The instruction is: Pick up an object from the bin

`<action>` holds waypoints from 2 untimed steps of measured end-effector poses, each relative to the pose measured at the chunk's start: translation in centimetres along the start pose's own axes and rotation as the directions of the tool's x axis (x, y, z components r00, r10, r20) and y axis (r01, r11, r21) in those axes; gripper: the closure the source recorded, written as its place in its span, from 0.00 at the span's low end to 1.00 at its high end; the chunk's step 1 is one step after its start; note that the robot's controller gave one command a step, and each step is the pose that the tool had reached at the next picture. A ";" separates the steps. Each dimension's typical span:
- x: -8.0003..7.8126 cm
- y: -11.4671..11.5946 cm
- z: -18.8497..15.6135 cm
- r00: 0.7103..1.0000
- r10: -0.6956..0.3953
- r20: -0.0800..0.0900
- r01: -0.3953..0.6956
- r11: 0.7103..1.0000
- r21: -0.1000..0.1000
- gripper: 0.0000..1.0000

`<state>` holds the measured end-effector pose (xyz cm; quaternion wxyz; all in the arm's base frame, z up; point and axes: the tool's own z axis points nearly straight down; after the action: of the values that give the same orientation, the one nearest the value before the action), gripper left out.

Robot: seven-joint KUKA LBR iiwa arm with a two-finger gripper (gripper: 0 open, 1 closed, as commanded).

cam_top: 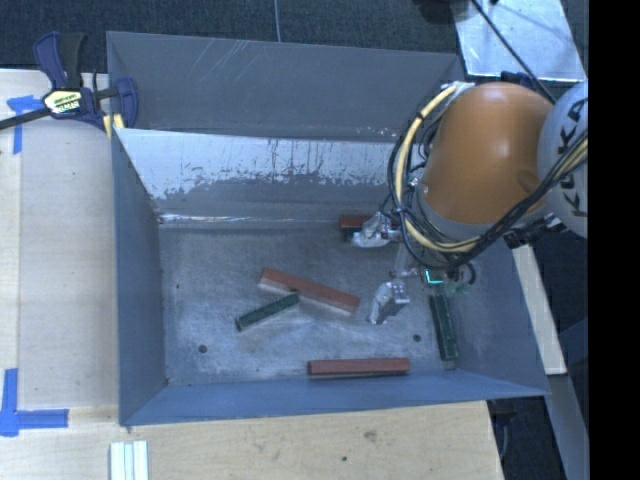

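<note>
Jaws: spread wide, empty, at right of bin (135, 268).
Nearest: slanted brown stick (308, 292) just left, dark-green stick (444, 328) just right.

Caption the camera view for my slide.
Open claw inside the grey bin, just right of the middle brown stick.

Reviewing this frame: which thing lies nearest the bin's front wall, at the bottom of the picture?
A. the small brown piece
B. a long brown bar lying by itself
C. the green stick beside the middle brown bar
B: the long brown bar lies alone along the front wall of the bin, while the green stick sits mid-floor and the small brown piece is by the back wall.
</note>
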<state>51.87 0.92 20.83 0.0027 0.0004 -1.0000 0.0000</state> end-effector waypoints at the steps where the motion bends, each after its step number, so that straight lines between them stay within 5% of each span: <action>1: -0.2 0.0 -0.4 1.000 0.000 0.008 0.000 1.000 0.000 0.00; 2: -1.1 -0.6 4.1 0.998 0.054 0.015 -0.054 0.999 -0.001 0.00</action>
<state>52.94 0.32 16.76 -0.0050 -0.0266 -0.9996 -0.0003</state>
